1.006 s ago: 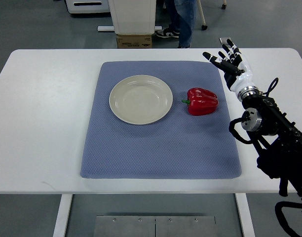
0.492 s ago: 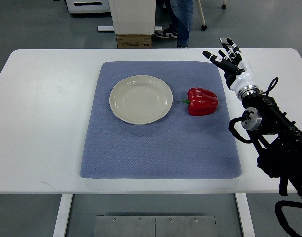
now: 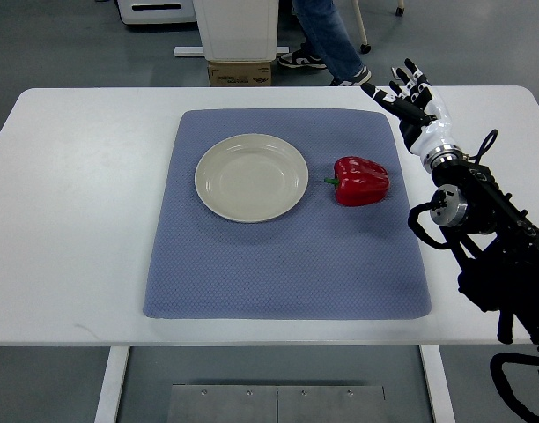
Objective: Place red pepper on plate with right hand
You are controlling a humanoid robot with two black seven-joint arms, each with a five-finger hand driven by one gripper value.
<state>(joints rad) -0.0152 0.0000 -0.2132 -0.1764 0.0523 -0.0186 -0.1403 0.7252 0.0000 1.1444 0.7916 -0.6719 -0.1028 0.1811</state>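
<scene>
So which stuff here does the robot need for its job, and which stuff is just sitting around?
Needed:
red pepper
plate
right hand, open, empty

Just there:
blue mat
white table
cardboard box on the floor
a person's legs

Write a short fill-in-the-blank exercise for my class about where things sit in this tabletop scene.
1. The red pepper lies on the ____ mat.
2. The plate holds ____.
3. The pepper sits to the picture's ____ of the plate.
4. The right hand, fingers spread, hovers near the mat's far ____ corner.

Missing words: blue; nothing; right; right
</scene>
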